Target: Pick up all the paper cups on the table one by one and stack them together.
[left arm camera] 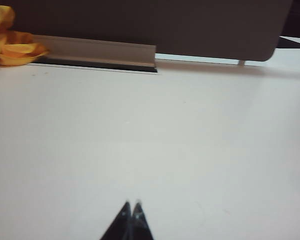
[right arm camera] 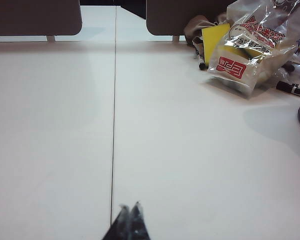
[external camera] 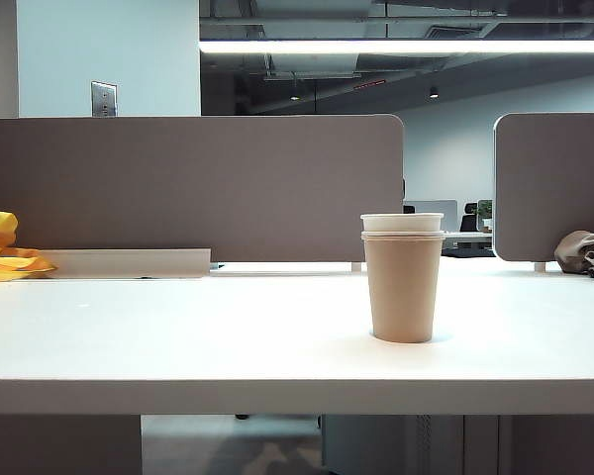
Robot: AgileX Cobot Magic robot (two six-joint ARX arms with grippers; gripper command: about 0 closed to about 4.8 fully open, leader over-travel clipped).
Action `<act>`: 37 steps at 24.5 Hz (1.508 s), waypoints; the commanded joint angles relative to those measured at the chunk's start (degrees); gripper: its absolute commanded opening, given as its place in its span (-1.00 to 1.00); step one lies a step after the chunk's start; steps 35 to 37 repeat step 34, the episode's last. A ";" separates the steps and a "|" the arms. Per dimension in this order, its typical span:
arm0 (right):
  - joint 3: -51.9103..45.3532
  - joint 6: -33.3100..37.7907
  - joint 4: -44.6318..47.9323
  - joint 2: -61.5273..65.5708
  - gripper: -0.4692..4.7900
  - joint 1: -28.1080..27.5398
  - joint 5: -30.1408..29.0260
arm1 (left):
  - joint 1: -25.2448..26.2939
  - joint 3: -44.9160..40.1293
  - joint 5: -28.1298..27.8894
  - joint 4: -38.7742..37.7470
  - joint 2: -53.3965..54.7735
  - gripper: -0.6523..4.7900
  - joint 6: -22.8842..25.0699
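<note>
Resting left gripper [left arm camera: 131,204]: fingertips pressed together with no gap, holding nothing, low over bare white table [left arm camera: 150,140].
Right gripper [right arm camera: 129,206]: tips likewise closed tight and empty, over the table just beside a thin seam [right arm camera: 113,125] in the top.
Paper cups [external camera: 403,277]: stacked upright right of the table's middle in the exterior view; the tan-brown cup is outermost, with white rims showing just above its lip.
Left side: yellow cloth [left arm camera: 10,40] at the far edge, beside a grey rail [left arm camera: 95,50] under the divider panel [left arm camera: 150,25].
Right side: clear plastic bag [right arm camera: 250,45] with red print, yellow card [right arm camera: 213,40], black marker [right arm camera: 292,88], well apart from the gripper.
</note>
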 commanded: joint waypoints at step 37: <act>-0.37 -0.35 0.98 0.07 -0.82 -0.04 -0.04 | 0.00 0.31 -1.79 0.33 0.04 -0.78 0.24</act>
